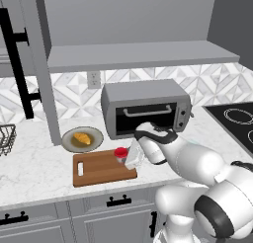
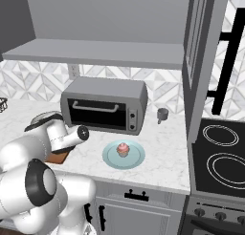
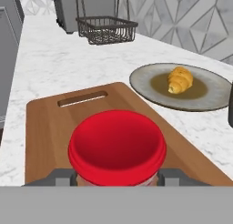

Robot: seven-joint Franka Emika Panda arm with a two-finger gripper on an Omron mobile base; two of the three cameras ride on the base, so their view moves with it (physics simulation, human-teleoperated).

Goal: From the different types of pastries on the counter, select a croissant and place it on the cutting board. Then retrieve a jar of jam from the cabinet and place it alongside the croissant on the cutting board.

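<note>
Gripper [image 1: 127,159] is clamped on the jar of jam [image 1: 120,154], its two dark tips flanking the red lid at the bottom centre of the hand view, with the jar over the right end of the cutting board [image 1: 101,168] in the lower middle of the left base view. Whether the jar's base already touches the wood I cannot tell.

To do this step well, the jar should come down upright and flat on the board, not on its edge, and the jaws should part only once it rests there. The board's left half should stay free, since the croissant [image 1: 82,138] lies on a grey plate [image 1: 96,136] just above the board's upper left corner and is not yet on the wood. The pink cupcake [image 2: 123,149] sits on its own pale plate [image 2: 137,157] at the centre of the right base view, on the counter [image 1: 34,163], well apart from the board.

The arm rises from the lower right of the left base view, bends at the elbow and reaches leftward in front of the toaster oven [image 1: 146,107], the hand tilted down toward the board.
</note>
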